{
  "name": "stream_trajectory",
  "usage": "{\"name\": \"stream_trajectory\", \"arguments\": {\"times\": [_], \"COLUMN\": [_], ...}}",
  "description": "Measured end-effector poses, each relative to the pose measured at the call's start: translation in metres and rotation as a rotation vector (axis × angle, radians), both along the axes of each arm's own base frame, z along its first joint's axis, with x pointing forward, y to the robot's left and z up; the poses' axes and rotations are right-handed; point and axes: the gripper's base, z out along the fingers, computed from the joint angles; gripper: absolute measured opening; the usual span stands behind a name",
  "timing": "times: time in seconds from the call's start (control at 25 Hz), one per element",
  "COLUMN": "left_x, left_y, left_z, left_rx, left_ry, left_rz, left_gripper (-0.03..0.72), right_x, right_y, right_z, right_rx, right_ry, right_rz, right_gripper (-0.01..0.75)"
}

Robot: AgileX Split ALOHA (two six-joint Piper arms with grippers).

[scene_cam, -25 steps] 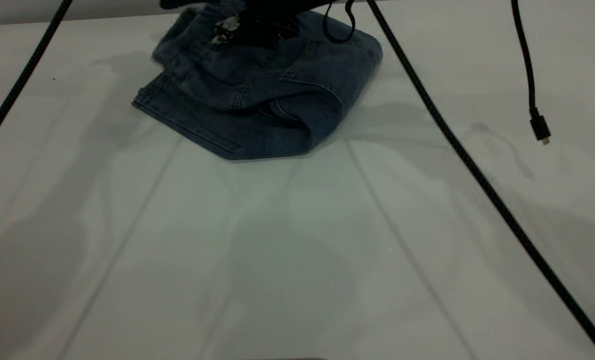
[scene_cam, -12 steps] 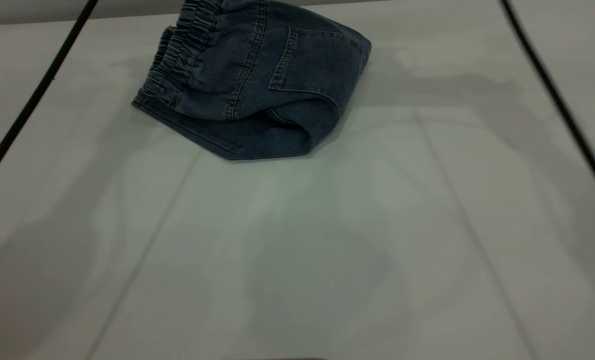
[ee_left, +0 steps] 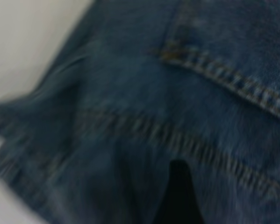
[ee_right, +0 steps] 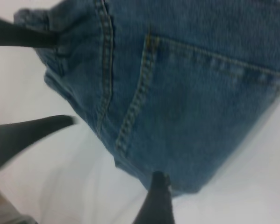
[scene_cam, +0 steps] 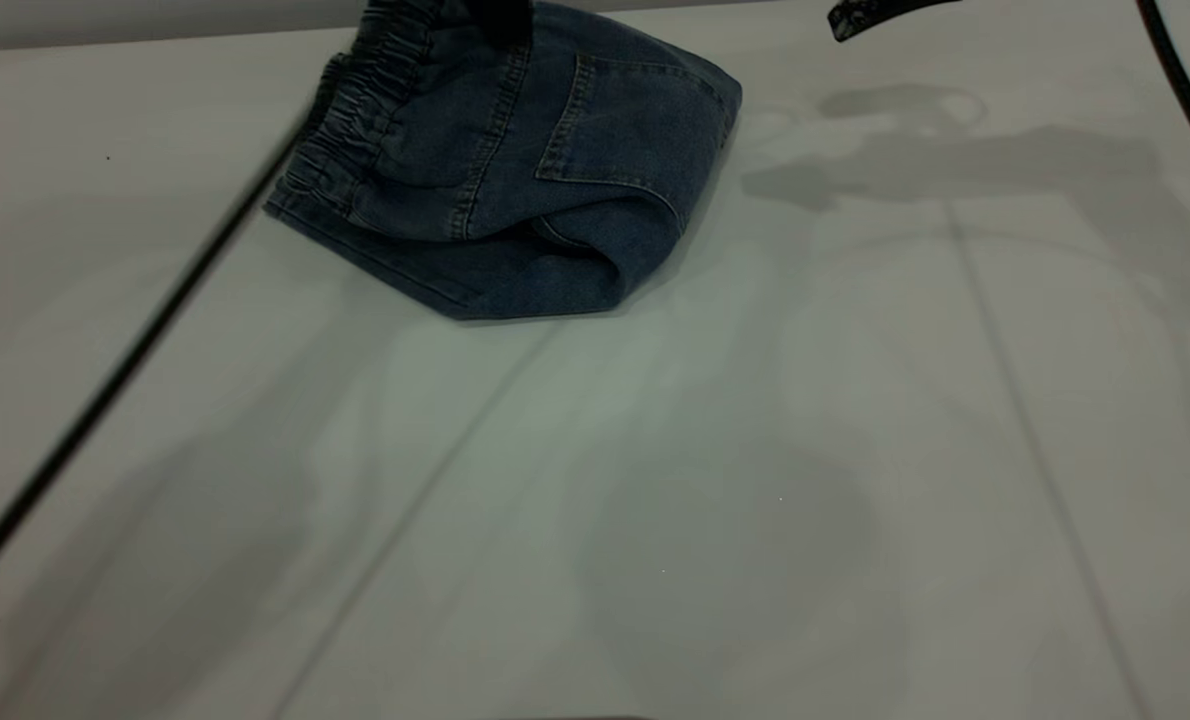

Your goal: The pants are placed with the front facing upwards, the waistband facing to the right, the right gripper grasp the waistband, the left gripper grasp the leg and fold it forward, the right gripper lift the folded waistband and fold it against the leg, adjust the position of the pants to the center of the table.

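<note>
**Folded pants sit at the table's 12 o'clock edge, so the move to centre runs toward 6**

The right gripper [ee_right: 65, 79] has its two fingers [ee_right: 23, 35] spread and holds nothing; the pocket end of the pants [scene_cam: 535, 170] lies nearest them, with bare table [scene_cam: 655, 500] beyond. The left gripper [scene_cam: 500, 12] appears to be the dark shape over the bundle's far edge, so close that its camera shows mostly denim, and it is open and holds nothing. It looks like the nearer arm. In the exterior view the bundle's long axis runs roughly 9 to 3, with the waistband [scene_cam: 355, 110] at the 9 end and the fold at 3. A black cable [scene_cam: 115, 380] slants across at 8.
</note>
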Motion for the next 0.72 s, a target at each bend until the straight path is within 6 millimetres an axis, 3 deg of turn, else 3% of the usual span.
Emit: {"name": "stream_trajectory", "arguments": {"times": [0.16,0.28,0.72], "left_x": [0.002,0.003,0.003], "left_y": [0.000,0.004,0.001], "left_z": [-0.049,-0.070,-0.095], "left_rx": [0.076,0.137,0.081], "left_ry": [0.063,0.080,0.153], "left_rz": [-0.063,-0.067,0.115], "left_gripper": [0.526,0.526,0.510], "right_x": [-0.003,-0.004,-0.004], "right_y": [0.000,0.000,0.000], "right_z": [0.000,-0.001,-0.001], "right_rx": [-0.003,-0.003,-0.004], "right_ry": [0.021,0.027,0.028], "right_rz": [0.030,0.038,0.040], "right_gripper": [0.589,0.589,0.589]}}
